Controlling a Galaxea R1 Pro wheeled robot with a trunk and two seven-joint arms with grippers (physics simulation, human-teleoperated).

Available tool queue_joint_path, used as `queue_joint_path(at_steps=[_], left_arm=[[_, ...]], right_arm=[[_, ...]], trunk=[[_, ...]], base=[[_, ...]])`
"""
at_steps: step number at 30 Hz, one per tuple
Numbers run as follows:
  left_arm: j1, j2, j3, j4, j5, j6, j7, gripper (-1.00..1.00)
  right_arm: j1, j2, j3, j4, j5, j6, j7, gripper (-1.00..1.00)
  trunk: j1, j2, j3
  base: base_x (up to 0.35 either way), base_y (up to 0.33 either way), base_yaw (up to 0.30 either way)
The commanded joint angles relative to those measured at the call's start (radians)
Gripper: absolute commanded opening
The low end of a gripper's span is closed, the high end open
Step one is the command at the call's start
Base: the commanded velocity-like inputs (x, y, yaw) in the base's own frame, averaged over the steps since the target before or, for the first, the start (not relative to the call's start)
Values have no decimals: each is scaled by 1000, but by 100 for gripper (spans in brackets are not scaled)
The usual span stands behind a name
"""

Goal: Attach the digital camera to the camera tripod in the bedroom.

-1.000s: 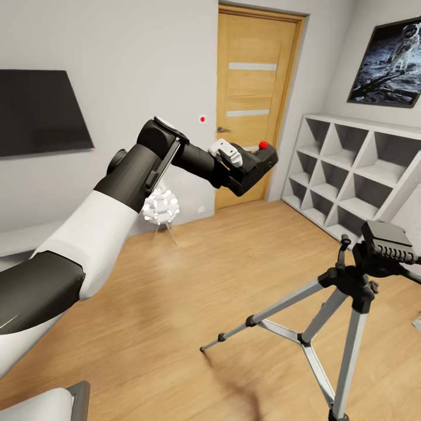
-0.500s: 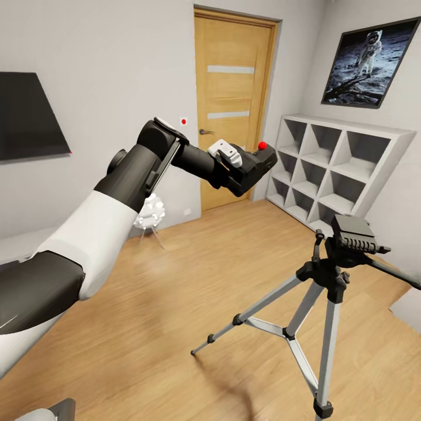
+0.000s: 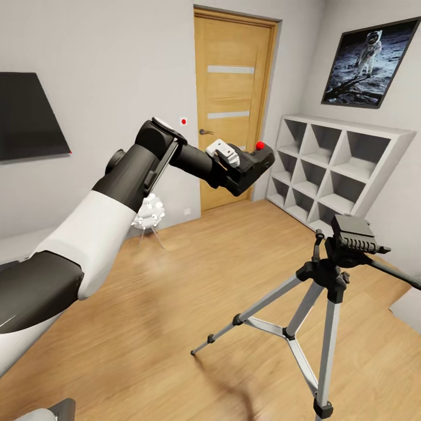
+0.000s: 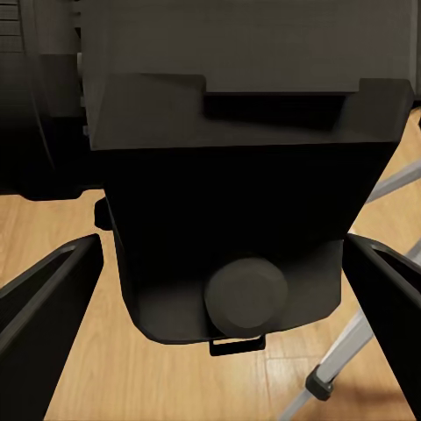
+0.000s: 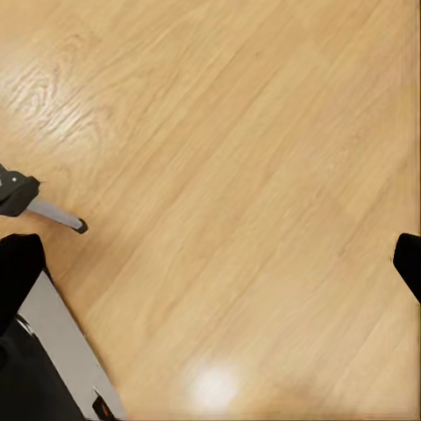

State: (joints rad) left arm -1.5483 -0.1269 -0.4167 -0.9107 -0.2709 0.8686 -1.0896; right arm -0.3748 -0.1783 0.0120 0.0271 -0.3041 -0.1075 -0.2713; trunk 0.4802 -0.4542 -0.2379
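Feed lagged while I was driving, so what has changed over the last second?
The view swung right, then settled: the camera tripod now sits nearer centre. In the last half second the left pincer drifted slightly up and left, carrying the digital camera. Its grip is unchanged and the tripod stands where it was.

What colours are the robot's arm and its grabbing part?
The left arm is built from chunky rounded sections: glossy white shells alternating with matte black ones, then a slimmer black forearm tube. Near the wrist sits a small white ribbed block. The left tool is black and boxy. In the left wrist view its two fingers are flat, dark, wedge-shaped slabs. No loose cables or writing are visible.
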Motion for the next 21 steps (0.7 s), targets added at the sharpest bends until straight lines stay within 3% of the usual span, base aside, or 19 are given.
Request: queue_joint_path(at_steps=[1,2,6,14,18,21], left_arm=[[-1,0,2,0,-10,5,-9,-100],[-1,0,2,0,-10,4,-9,-100],[-1,0,4,-1,-10,3,-9,-100],[-1,1,5,-1,-10,-2,-9,-100],[-1,2,8,-1,-10,-27,-10,-100],[-1,2,8,-1,-10,-31,-10,-100]], right_arm=[[-1,-3,2,4,-12,-7,1,100],[1,-15,2,6,-41,-10,2,100],[4,-28,2,10,-92,-24,4,100],[5,-55,2,27,-107,-30,15,100],[6,-88,2,30,-110,-31,83,100],[7,-97,2,31,-110,-31,111,100]], trunk=[[0,-2,-2],[0,-2,-2],[0,-2,-2],[0,-2,-2],[0,-2,-2],[0,-2,-2]], base=[[0,0,0],[0,0,0],[0,0,0],[0,0,0],[0,0,0],[0,0,0]])
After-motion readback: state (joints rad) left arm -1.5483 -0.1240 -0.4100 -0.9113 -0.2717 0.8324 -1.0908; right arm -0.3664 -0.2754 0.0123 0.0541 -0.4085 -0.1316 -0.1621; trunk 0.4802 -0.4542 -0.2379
